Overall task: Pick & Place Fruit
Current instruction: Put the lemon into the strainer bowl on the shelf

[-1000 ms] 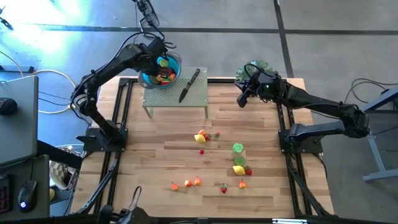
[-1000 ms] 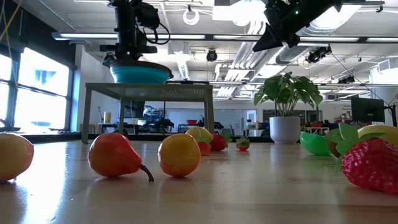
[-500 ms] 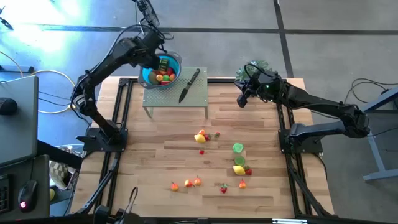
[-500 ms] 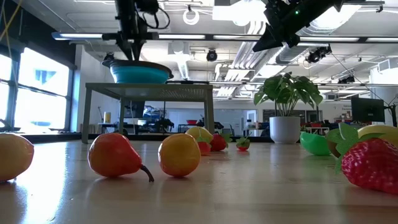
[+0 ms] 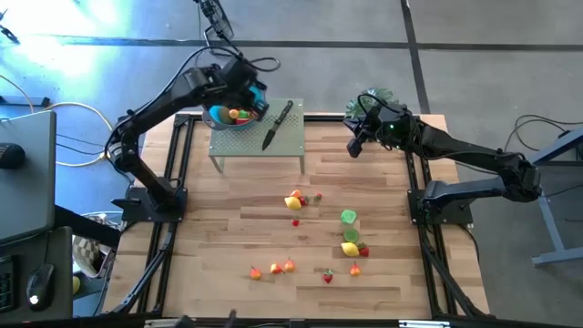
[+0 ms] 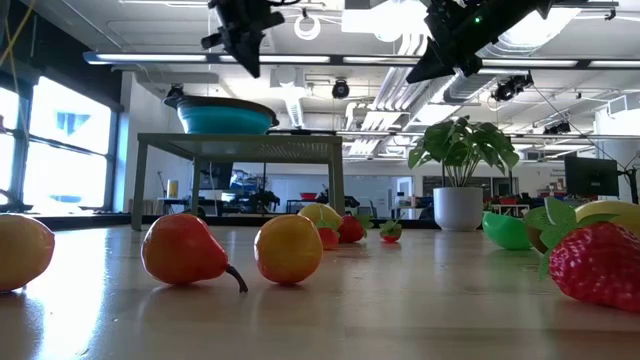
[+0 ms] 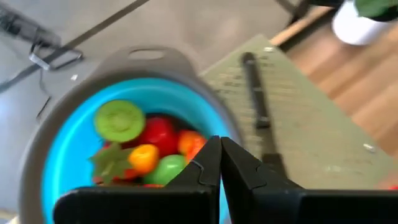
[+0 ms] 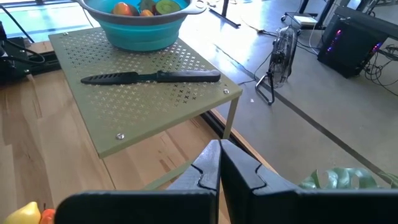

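Left gripper (image 5: 256,98): fingers pressed together, nothing between them, hanging above the blue bowl (image 5: 221,117) at about 11 o'clock on the table.
Blue bowl: stands on the small perforated stand (image 5: 293,137); holds several fruit pieces (image 7: 146,144), red, orange and green.
Knife (image 5: 277,125): black, lying on the stand just beside the bowl, toward 3 o'clock from it.
Loose fruit (image 5: 293,199): scattered on the wooden table (image 5: 219,237) between centre and 6 o'clock; an orange and yellow cluster near centre, green and yellow pieces (image 5: 349,232) toward 4 o'clock, small red and orange pieces (image 5: 276,267) in a row near 6 o'clock.
Right gripper (image 5: 353,148): fingers pressed together, empty, raised at about 1 o'clock, near the potted plant (image 5: 376,98).
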Robot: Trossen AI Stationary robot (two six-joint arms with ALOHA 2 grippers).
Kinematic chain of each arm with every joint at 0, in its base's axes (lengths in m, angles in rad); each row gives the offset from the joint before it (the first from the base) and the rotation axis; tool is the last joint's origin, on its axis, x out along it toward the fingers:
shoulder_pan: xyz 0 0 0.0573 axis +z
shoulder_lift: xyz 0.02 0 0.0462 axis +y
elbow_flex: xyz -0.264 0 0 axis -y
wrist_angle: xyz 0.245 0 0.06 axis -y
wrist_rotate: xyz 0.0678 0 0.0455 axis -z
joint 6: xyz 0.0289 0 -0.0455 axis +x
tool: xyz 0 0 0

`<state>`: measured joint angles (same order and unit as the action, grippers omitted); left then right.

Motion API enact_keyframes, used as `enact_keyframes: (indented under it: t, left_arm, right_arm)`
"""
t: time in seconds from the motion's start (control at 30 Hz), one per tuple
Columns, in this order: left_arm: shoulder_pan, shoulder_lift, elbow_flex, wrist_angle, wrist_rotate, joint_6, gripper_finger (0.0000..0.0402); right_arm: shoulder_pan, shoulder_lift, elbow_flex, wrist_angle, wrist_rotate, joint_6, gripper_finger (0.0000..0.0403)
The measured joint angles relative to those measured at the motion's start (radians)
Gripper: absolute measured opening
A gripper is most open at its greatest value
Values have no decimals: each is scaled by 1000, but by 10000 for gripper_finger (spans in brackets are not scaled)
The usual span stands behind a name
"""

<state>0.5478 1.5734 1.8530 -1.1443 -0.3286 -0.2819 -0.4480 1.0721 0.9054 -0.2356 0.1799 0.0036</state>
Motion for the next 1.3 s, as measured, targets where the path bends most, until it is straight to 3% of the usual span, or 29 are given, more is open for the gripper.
enact_keyframes:
  t: [0.7,1.03,1.3]
  left_arm:
    - [-212,0,-28,225,27,95,0]
    - [-256,2,-116,410,190,86,0]
    - [-254,0,-114,411,196,94,0]
  right_arm:
    - [0,0,0,-2,0,-7,2]
    - [0,0,0,5,-1,22,2]
    - [1,0,0,6,-47,26,2]
